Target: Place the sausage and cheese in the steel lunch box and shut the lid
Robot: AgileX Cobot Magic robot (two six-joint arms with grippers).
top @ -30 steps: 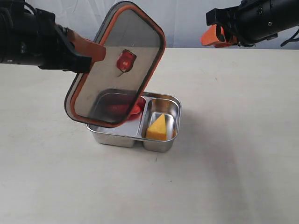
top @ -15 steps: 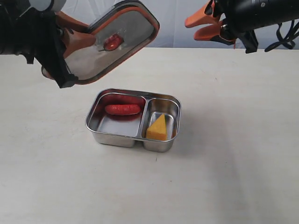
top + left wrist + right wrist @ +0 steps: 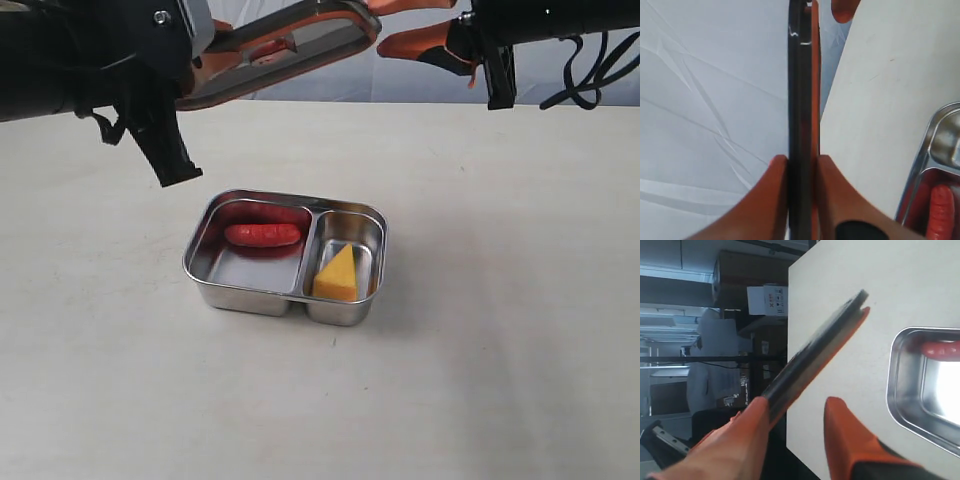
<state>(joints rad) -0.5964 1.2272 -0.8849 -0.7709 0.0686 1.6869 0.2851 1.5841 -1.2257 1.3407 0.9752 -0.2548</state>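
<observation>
A pale bench (image 3: 500, 320) fills the exterior view, with the steel lunch box (image 3: 250, 297) standing open at its centre. The sausage (image 3: 263, 235) lies lengthwise along the far side of the larger, left compartment. The cheese (image 3: 338, 275) sits in the smaller, right compartment, its point toward the far side. Neither end effector touches the box or the food.

The lid (image 3: 300, 28) is in the air, above and beyond the far edge of the box and well apart from it. It lies close to flat, its right end a little higher, with the orange seal rim on its underside. The left end effector (image 3: 801, 161) reaches in from the far left and is clamped narrowly on the lid's left edge. In the left wrist view the lid shows edge-on, pinched between two orange fingers (image 3: 771, 200), with a corner of the box and the red sausage on the bench beyond.

The right end effector (image 3: 797, 405) comes in from the far right, at the lid's right end. Its jaws stand apart. In the right wrist view the lid's end lies between them, against one finger, with a clear gap to the other, so it has no grip on the lid. The box lies lower and nearer than both end effectors
</observation>
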